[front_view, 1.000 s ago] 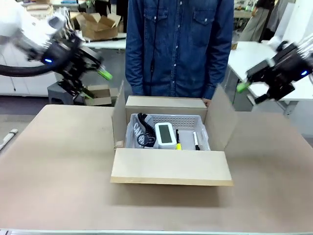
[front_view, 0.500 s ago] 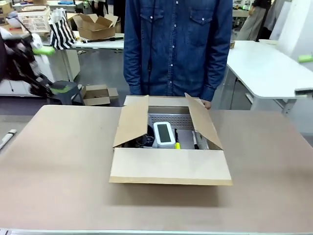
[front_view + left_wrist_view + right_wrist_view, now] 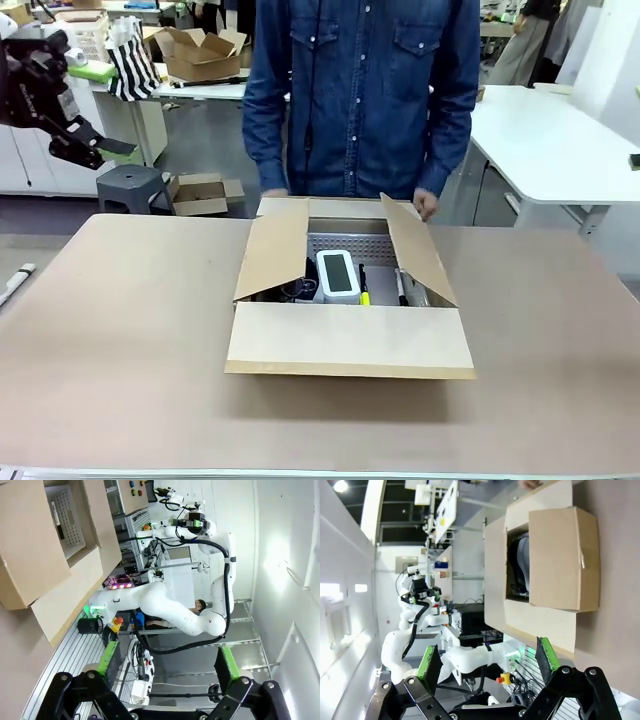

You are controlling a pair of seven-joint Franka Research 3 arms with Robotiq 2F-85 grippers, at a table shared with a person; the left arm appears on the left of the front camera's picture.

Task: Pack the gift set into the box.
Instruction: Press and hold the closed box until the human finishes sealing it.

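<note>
In the front view, the box (image 3: pixel 348 300) is seen on the table (image 3: pixel 120 330), with the tray (image 3: pixel 345 262) of the gift set inside it, between two raised side flaps. A person's hand (image 3: pixel 427 205) is held at the far edge. The left gripper (image 3: pixel 85 110) is raised at the far left, well apart from the box.

In the left wrist view, its fingers (image 3: pixel 106 660) are spread wide, nothing between them.

In the right wrist view, the right gripper (image 3: pixel 485 662) is likewise spread wide and empty, the box (image 3: pixel 545 575) well beyond it.

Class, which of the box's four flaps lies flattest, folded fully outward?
The near flap, toward the camera: it sticks out above the table, while both side flaps lean inward.
</note>
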